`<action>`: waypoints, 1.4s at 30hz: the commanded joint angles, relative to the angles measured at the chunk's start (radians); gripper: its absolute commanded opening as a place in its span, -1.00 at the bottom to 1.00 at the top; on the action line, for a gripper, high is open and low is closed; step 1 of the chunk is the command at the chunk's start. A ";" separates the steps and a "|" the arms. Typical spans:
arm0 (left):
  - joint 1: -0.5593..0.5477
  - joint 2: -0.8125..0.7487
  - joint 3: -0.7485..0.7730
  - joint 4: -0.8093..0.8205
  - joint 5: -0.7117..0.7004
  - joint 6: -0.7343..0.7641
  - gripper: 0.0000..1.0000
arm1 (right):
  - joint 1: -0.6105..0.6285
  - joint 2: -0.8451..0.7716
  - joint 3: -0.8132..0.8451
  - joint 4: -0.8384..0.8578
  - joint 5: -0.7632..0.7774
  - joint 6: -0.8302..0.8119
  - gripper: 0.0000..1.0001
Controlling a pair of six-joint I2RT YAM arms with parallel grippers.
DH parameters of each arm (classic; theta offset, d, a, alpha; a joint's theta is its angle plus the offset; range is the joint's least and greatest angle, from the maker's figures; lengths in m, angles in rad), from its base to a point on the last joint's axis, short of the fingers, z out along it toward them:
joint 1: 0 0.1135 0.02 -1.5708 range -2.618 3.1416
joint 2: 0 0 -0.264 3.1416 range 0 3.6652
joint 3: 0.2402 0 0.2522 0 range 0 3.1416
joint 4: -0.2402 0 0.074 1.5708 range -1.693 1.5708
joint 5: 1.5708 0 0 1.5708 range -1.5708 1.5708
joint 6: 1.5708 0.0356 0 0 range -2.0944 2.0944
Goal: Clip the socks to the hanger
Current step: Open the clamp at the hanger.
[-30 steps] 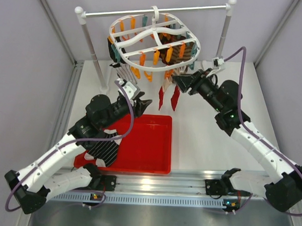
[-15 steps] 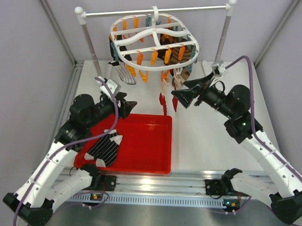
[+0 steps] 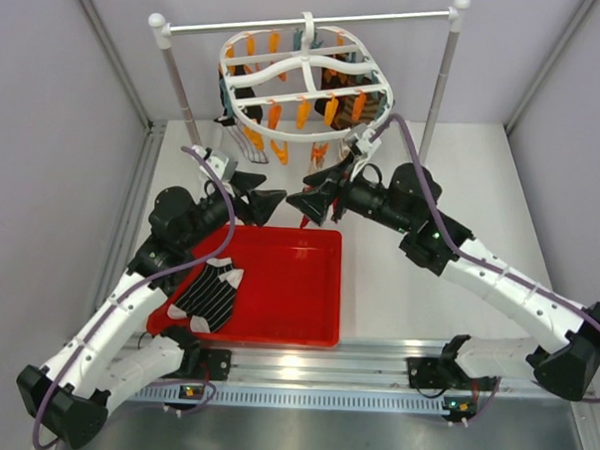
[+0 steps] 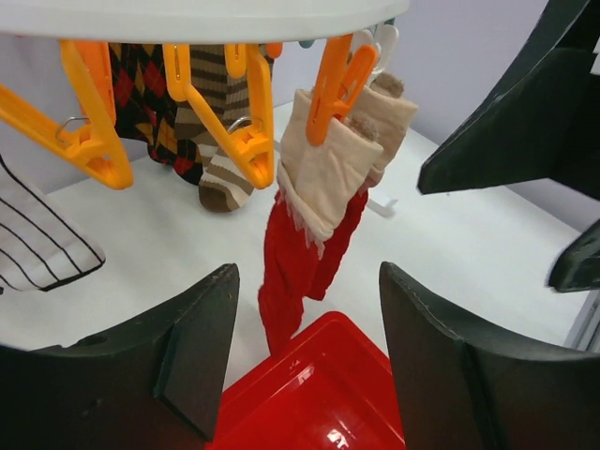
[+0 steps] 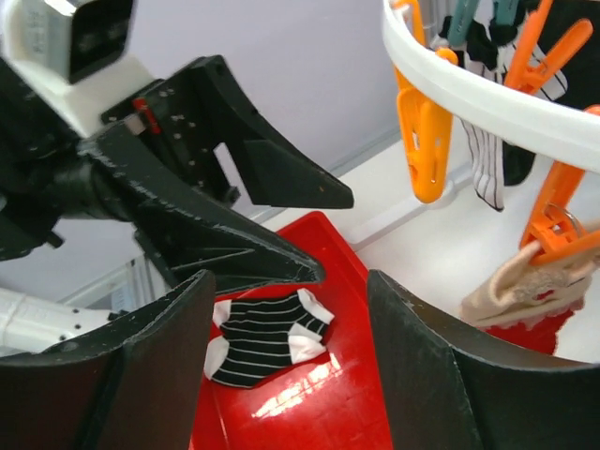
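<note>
No lettering, brand, number or sign can be read in any view. In the right wrist view, the white camera housing point(image 5: 73, 42) on the left arm carries a dark panel with faint pale marks, too blurred to make out. A small red mark point(image 5: 142, 105) sits on the black body just below it, with no legible characters. The hanger point(image 5: 469, 86), the striped sock point(image 5: 262, 345) and the red tray point(image 3: 307, 285) show plain surfaces with no print that can be made out.
</note>
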 commanded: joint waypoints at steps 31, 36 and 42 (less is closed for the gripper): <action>0.006 0.272 -0.001 0.572 0.002 -0.110 0.41 | -0.180 0.014 -0.079 0.170 0.226 0.049 0.22; -0.002 0.302 0.011 0.620 0.125 -0.084 0.29 | -0.215 0.026 -0.077 0.184 0.205 0.076 0.22; -0.011 0.357 0.040 0.646 0.125 -0.069 0.22 | -0.240 0.018 -0.076 0.220 0.113 0.100 0.19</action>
